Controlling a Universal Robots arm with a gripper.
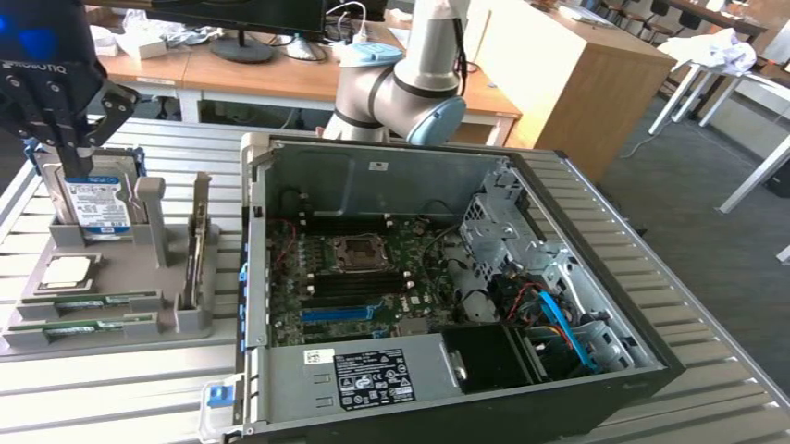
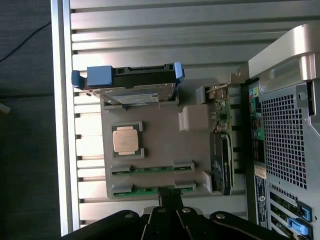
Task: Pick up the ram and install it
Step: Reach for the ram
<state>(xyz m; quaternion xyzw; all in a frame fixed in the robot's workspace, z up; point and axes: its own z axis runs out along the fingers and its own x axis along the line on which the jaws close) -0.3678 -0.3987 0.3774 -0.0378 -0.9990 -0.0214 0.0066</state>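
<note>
Step in hand: approach for the pick, nothing grabbed yet. The claw [image 1: 55, 148] is hanging high over the near end of the gray tray at the exterior view's left. Its fingers are pinched tight together and it's carrying nothing.

Two ram sticks are standing on edge in slots at the near end of the gray tray [image 1: 129, 277]. These are the near ram stick [image 1: 92, 325] and the second ram stick [image 1: 99, 300], w/ the processor [image 1: 68, 270] just beyond them and the hard drive [image 1: 96, 199] standing at the far end. From the wrist cam, the claw [image 2: 170, 192] tips are lining up w/ the near ram stick [image 2: 147, 189], next to the second ram stick [image 2: 152, 169]. They are sitting well above it.

The PC case [image 1: 543, 185] is lying open at the exterior view's right, mobo [image 1: 358, 277] facing up, well apart from the tray.

My read on the next move: it's calling for the fingers to spread first, then a straight drop w/ the fingers across the stick's flat sides, clear of the tray's end blocks.
</note>
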